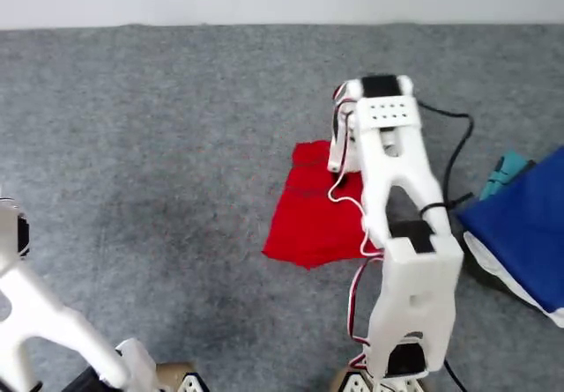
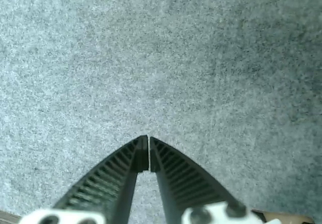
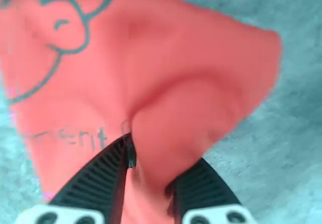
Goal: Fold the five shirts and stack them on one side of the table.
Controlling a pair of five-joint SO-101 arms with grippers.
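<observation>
- The right gripper [image 3: 153, 166] pinches a raised fold of the red shirt [image 3: 151, 58], which lies at centre frame on the grey table [image 1: 159, 145] in the high view.
- The left gripper [image 2: 149, 142], fingers pressed together, hangs over bare table at lower left, well apart from the cloth.
- Risk: the pinch looks shallow, so the fold could slip free on a lift.
- Risk: with nothing pinning the far side, a pull may drag and bunch the shirt rather than fold it.
- The right arm [image 1: 397, 198] covers the shirt's right edge and the grip itself.
- A blue shirt [image 1: 529, 225] is cut off at the right edge, so the garments there cannot be counted.
</observation>
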